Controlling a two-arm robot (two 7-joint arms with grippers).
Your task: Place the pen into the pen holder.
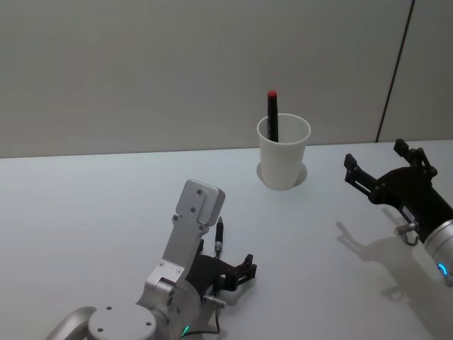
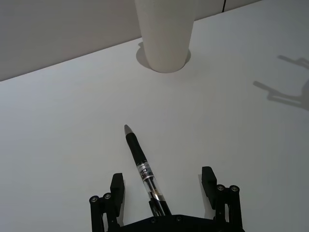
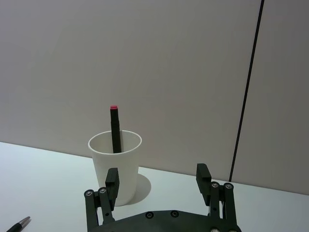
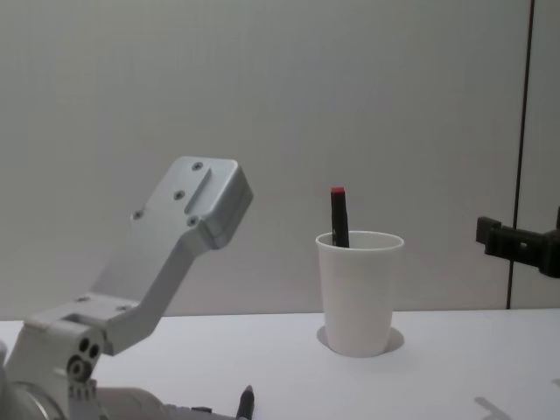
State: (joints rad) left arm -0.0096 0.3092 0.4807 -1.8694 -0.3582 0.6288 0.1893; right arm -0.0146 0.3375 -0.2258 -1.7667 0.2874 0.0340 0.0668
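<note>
The pen (image 2: 140, 162) is seen lying flat on the table (image 1: 106, 212), well short of the cup (image 1: 283, 159), with its grey tip pointed toward the cup. The left gripper (image 2: 162, 178) is positioned low over the pen's rear half with its fingers spread apart, one on each side, and neither is pressed against the barrel. Whether the pen's back end meets the palm cannot be made out. A red-topped pen (image 1: 272, 113) is stood leaning inside the cup. The right gripper (image 1: 375, 157) is held above the table to the cup's right, its fingers likewise parted.
</note>
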